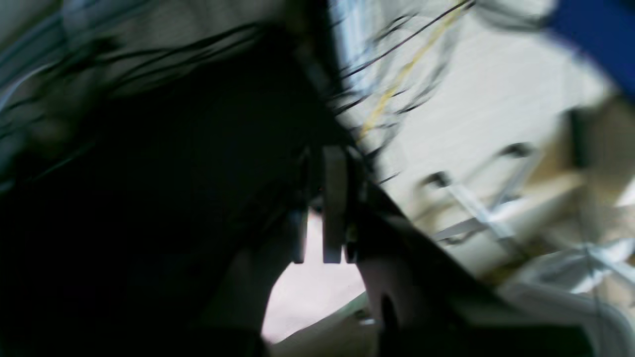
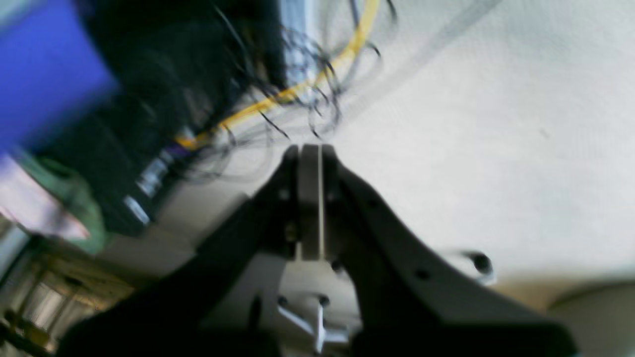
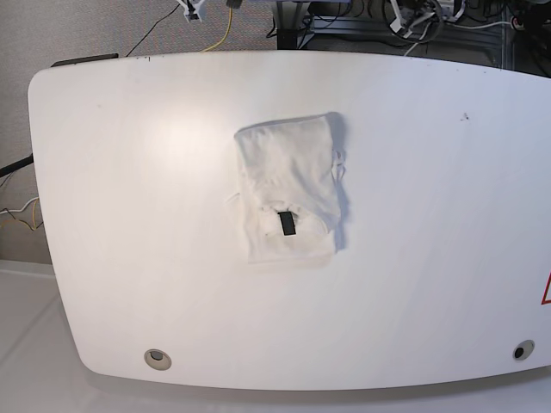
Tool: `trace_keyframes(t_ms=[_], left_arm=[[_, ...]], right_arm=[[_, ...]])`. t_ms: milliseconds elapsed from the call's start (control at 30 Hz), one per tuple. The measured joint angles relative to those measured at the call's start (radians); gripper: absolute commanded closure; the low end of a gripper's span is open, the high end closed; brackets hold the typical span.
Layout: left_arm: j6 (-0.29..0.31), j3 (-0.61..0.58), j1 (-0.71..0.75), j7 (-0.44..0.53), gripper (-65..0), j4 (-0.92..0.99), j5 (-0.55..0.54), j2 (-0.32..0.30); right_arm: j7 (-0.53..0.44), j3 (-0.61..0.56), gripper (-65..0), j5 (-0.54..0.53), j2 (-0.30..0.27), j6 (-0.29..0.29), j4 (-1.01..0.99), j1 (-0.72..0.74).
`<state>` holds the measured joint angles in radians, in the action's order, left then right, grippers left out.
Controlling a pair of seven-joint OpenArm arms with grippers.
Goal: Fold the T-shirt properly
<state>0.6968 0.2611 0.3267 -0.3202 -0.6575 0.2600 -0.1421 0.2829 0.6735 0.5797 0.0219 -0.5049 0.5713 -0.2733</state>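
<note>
The T-shirt (image 3: 288, 185) lies folded into a compact white rectangle near the middle of the white table (image 3: 103, 215), with its small black tag (image 3: 287, 224) facing up near the front. The ends of both arms show at the top edge of the base view. My left gripper (image 1: 325, 153) appears in its blurred wrist view with the fingers together and nothing between them, over floor and cables. In the right wrist view my right gripper (image 2: 311, 148) is shut, pads pressed flat together and holding nothing, and a pale surface lies beyond it.
Cables (image 3: 215, 21) and equipment sit on the floor behind the table's far edge. Two round grommet holes (image 3: 157, 358) mark the front corners. A yellow cable (image 2: 297, 89) and a blue object (image 2: 44, 69) show blurred in the right wrist view.
</note>
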Motion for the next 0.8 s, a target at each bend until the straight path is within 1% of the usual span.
trace_keyframes(t_ms=[33, 67, 100, 133, 200, 233, 267, 333, 433, 500, 533, 567, 600, 700, 800], left_arm=[[0.0, -0.001, -0.01, 0.014, -3.0, 0.021, 0.001, 0.001], [-0.003, -0.002, -0.031, 0.051, -3.0, 0.073, 0.008, 0.001], [-0.007, -0.002, -0.041, 0.061, -3.0, 0.096, 0.01, 0.001], [-0.007, -0.003, -0.057, 0.106, -3.0, 0.137, 0.011, -0.001], [-0.008, -0.015, -0.076, 0.16, -3.0, 0.192, 0.009, -0.004], [-0.022, -0.028, -0.09, 0.194, -3.0, 0.228, 0.006, -0.006], [-0.035, -0.035, -0.101, 0.206, -3.0, 0.248, 0.006, -0.006], [-0.088, -0.058, -0.129, 0.249, -3.0, 0.31, 0.008, -0.002], [-0.14, -0.091, -0.159, 0.323, -3.0, 0.387, 0.009, 0.0], [-0.174, -0.118, -0.178, 0.365, -3.0, 0.436, 0.008, 0.0], [-0.203, -0.133, -0.187, 0.391, -3.0, 0.463, 0.008, 0.0], [-0.219, -0.141, -0.195, 0.402, -3.0, 0.48, 0.009, 0.0], [-0.243, -0.152, -0.203, 0.425, -3.0, 0.506, 0.009, 0.0], [-0.297, -0.185, -0.22, 0.465, -3.0, 0.561, 0.008, 0.0], [-0.361, -0.205, -0.231, 0.478, -3.0, 0.591, 0.008, 0.012]], right_arm=[[-0.003, 0.0, 0.0, 0.001, 0.0, 0.016, -0.011, 0.009], [-0.016, 0.0, 0.0, 0.003, -0.001, 0.039, -0.039, 0.024], [-0.022, 0.0, 0.0, 0.01, -0.002, 0.048, -0.053, 0.034], [-0.047, 0.0, 0.0, 0.014, -0.004, 0.059, -0.08, 0.046], [-0.067, 0.0, 0.0, 0.015, -0.011, 0.066, -0.117, 0.065], [-0.08, 0.0, 0.0, 0.015, -0.017, 0.072, -0.146, 0.079], [-0.084, 0.0, 0.0, 0.016, -0.021, 0.076, -0.163, 0.091], [-0.113, 0.0, 0.0, 0.016, -0.034, 0.099, -0.222, 0.121], [-0.138, 0.0, 0.0, 0.018, -0.053, 0.141, -0.299, 0.162], [-0.169, 0.0, 0.0, 0.016, -0.068, 0.151, -0.344, 0.183], [-0.192, -0.001, 0.0, 0.015, -0.075, 0.168, -0.37, 0.195], [-0.204, -0.001, 0.0, 0.016, -0.079, 0.171, -0.383, 0.204], [-0.222, -0.001, 0.0, 0.016, -0.083, 0.198, -0.402, 0.212], [-0.26, -0.001, 0.0, 0.016, -0.094, 0.217, -0.439, 0.229], [-0.263, -0.001, 0.0, 0.017, -0.098, 0.237, -0.457, 0.239]])
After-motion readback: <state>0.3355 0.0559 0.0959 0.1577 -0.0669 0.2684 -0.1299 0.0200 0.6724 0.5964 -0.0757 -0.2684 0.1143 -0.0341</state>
